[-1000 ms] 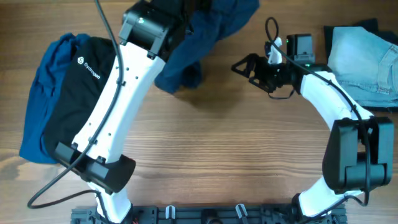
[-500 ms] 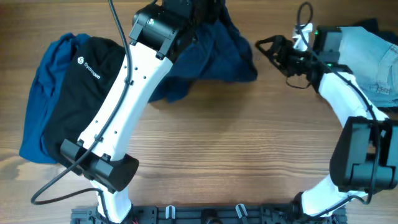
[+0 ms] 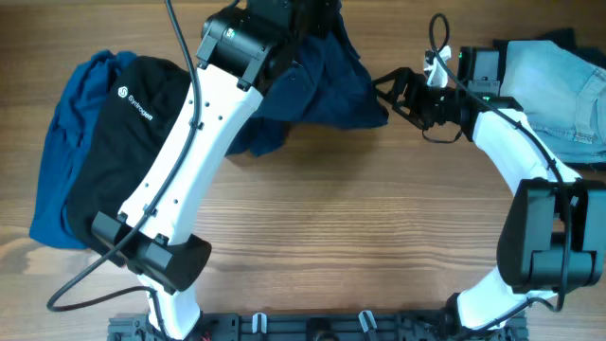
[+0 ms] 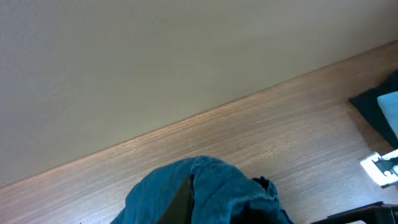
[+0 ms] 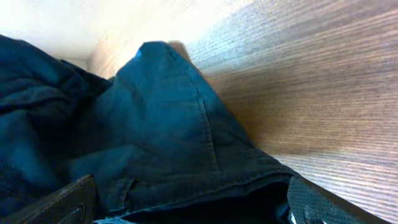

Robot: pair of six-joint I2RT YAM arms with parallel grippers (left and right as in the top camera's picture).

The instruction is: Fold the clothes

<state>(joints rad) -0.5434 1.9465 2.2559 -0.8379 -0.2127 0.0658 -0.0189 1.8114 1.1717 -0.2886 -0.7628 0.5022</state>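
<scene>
Bunched at twelve o'clock on the surface (image 3: 360, 208), the navy shorts (image 3: 327, 90) could be pinched several layers deep by the wide-open right gripper (image 3: 383, 95) at their three o'clock edge; the left gripper is shut.

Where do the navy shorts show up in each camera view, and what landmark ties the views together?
Overhead: navy shorts at top centre, bunched up.
Left wrist: bottom centre, a crumpled heap.
Right wrist: they fill the left and centre.
Shared landmark: the wooden table, visible beside the shorts in all three.
</scene>
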